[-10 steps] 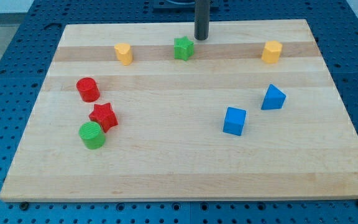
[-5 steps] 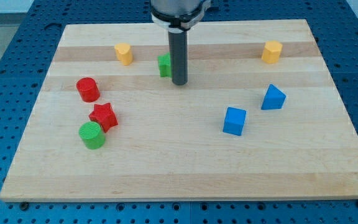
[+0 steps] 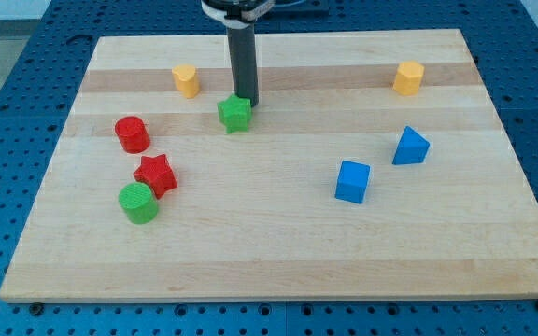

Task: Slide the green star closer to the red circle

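Observation:
The green star lies on the wooden board, left of its middle and toward the view's top. The red circle stands near the board's left side, well to the left of the star and slightly lower. My tip is at the star's upper right edge, touching it or nearly so. The dark rod rises from there to the view's top.
A red star and a green circle sit together below the red circle. Yellow blocks sit at the upper left and upper right. A blue cube and a blue wedge-like block lie at the right.
The green star has slid down and left, from the board's top band toward the red circle. My tip went from the star's upper right to its right, then to its upper right edge.

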Robot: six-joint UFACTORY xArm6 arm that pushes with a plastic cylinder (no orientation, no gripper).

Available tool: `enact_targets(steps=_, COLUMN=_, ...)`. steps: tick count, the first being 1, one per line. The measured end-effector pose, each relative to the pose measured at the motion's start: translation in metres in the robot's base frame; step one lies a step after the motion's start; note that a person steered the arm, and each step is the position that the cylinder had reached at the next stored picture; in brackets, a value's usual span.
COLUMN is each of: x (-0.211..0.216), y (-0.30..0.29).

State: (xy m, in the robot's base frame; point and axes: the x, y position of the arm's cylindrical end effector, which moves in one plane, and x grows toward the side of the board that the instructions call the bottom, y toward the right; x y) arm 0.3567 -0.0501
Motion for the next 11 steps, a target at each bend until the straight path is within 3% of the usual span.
enact_targets(steps=2, x=0.06, y=-0.022)
enact_targets(steps=5, x=0.087, y=0.045)
enact_targets(steps=6, x=0.109, y=0.033)
enact_targets(steps=11, x=0.101, y=-0.01)
